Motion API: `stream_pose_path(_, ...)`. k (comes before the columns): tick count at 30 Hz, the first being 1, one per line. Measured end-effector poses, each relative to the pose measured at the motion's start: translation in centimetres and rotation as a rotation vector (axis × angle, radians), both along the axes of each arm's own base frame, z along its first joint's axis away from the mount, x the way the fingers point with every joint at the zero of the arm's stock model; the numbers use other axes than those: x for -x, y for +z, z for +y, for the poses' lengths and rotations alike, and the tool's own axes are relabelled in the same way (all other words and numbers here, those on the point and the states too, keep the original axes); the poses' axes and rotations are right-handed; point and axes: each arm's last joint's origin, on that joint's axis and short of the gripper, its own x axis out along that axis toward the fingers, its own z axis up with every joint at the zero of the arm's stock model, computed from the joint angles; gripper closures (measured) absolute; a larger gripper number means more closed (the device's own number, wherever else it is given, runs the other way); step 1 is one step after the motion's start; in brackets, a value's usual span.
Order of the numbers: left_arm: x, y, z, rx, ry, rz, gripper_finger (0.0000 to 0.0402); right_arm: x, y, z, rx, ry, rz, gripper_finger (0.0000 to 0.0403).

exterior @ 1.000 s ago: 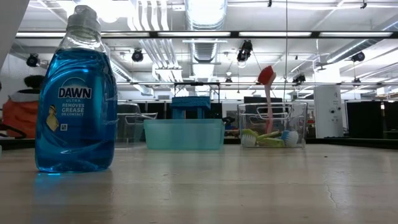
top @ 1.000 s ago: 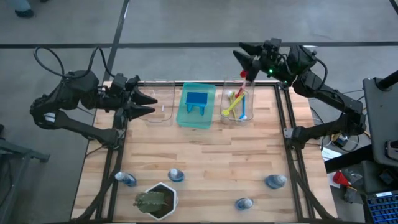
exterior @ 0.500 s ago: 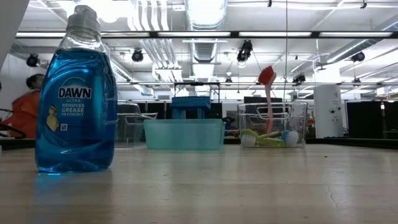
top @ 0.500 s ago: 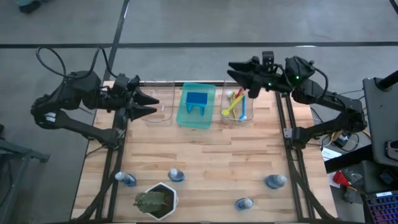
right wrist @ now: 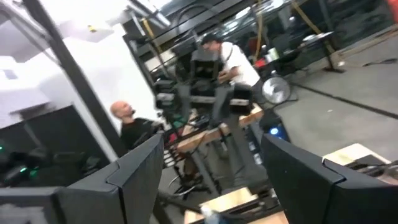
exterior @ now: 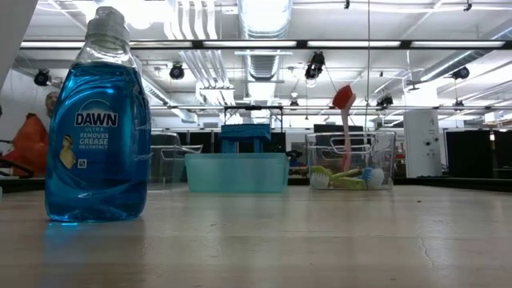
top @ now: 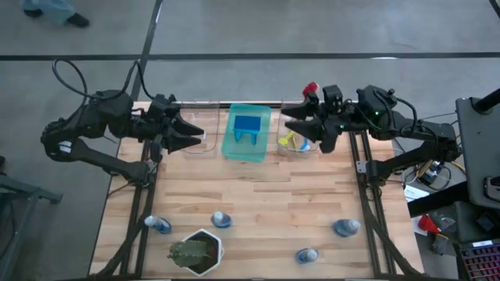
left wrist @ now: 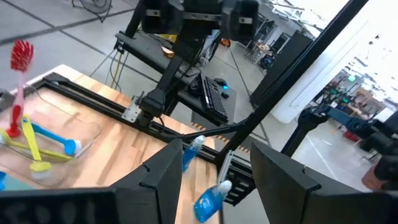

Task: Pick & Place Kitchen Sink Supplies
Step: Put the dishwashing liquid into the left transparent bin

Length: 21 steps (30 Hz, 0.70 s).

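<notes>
Hovering over the right clear bin [top: 300,134] at the worktop's [top: 258,203] far edge, the right claw [top: 291,129] is standing spread, gripping nothing. Red dish brush [top: 311,88] is leaning upright in that bin; yellow-green brush [top: 288,139] and blue brush [top: 306,142] are lying inside. Small blue stand [top: 247,128] is sitting in the green tray [top: 231,148]. Left claw [top: 195,133] is waiting over the left clear bin [top: 198,144], fingers apart, empty. Four blue bottles are sitting along the near side [top: 158,225] [top: 222,219] [top: 305,254] [top: 345,227], beside the potted plant [top: 194,251].

blue bottle [exterior: 98,124] label reads "dawn ultra removes grease on contact".
</notes>
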Motion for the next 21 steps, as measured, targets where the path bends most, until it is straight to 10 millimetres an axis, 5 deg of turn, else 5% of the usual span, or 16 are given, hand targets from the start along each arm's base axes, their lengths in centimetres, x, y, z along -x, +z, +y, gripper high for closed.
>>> stream_pose_path(21, -0.8, -0.3, 0.0, 0.209, 0.021, 0.039, 0.0220, 0.7, -4.4, 2.7, -0.113, 0.115, 0.481, 0.0165)
